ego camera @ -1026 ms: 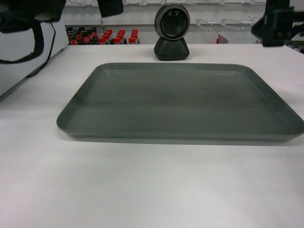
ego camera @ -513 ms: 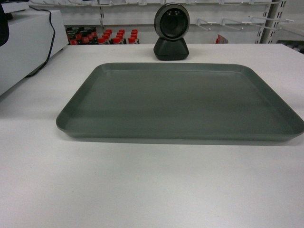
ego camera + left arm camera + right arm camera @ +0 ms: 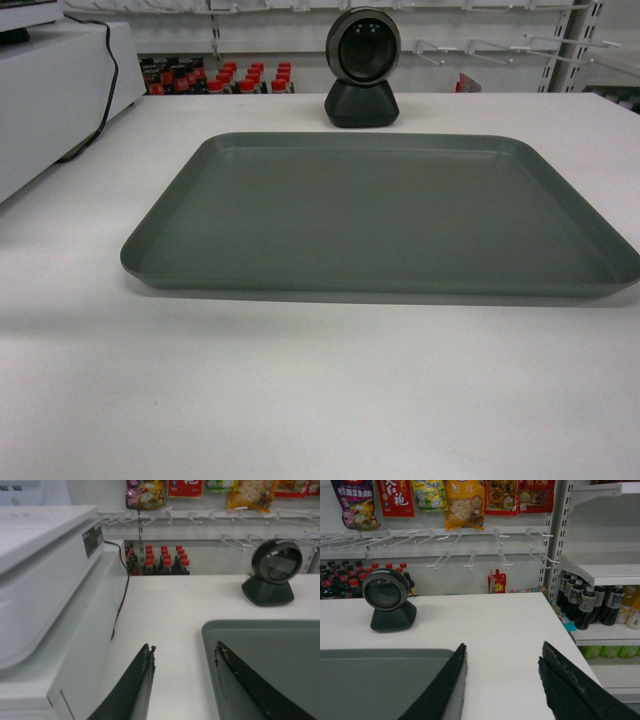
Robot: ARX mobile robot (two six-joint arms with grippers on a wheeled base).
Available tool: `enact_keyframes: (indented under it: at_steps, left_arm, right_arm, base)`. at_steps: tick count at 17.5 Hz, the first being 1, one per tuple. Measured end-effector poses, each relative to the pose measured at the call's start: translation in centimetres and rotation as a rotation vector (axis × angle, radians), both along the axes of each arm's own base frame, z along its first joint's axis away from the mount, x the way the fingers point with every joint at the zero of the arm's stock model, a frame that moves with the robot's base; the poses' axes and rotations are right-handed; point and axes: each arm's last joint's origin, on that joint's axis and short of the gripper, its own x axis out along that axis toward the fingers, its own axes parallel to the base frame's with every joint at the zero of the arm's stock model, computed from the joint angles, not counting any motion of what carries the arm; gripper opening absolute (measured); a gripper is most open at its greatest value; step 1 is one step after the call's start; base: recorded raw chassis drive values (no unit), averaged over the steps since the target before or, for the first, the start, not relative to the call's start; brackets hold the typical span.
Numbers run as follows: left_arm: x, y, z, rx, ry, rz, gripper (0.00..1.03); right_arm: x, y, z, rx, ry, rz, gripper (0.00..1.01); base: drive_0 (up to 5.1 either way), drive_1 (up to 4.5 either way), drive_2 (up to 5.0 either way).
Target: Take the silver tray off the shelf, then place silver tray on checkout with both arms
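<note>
Large dull grey-silver metal tray (image 3: pixel 380 215) flat mid-frame on the broad white checkout counter (image 3: pixel 300 400) (nothing gripping it), left gripper (image 3: pixel 184 652) fingers spread, right gripper (image 3: pixel 502 652) fingers spread.

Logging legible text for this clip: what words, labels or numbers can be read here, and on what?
Red packet: large Chinese characters, too blurred to quote with confidence.
Other hanging snack packets: print too small to read.
Black label on the white machine: unreadable.
Bottle labels: unreadable.
Tray, scanner: no text seen.
</note>
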Motion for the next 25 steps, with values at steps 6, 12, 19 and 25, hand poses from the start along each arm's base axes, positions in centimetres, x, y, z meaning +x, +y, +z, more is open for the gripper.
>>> enact_keyframes:
  at_steps: [6,12,19,25]
  left_arm:
    - [-4.5,2.5,-3.3,0.005,0.013,-0.004,0.02]
    - [-7.5,4.2,-5.1,0.006,0.020,-0.023,0.02]
    - [-9.7,4.5,-6.2,0.005,-0.016,-0.012,0.02]
    - [-10.9,4.5,-6.5,0.006,-0.003,-0.012,0.02]
  right_arm:
    - [-5.1,-1.4,-5.3,-0.011,0.030,0.003,0.02]
    - [-8.4,-1.4,-7.8,-0.011,0.030,0.004,0.02]
    - [-11.0,-1.4,-9.4,-0.011,0.034,0.004,0.02]
    - [-12.3,-1.4,-10.4,-0.011,0.029,0.004,0.02]
  base:
    - [0.0,0.00,0.0]
    - [0.0,0.00,0.0]
    - [0.0,0.00,0.0]
    - [0.0,0.00,0.0]
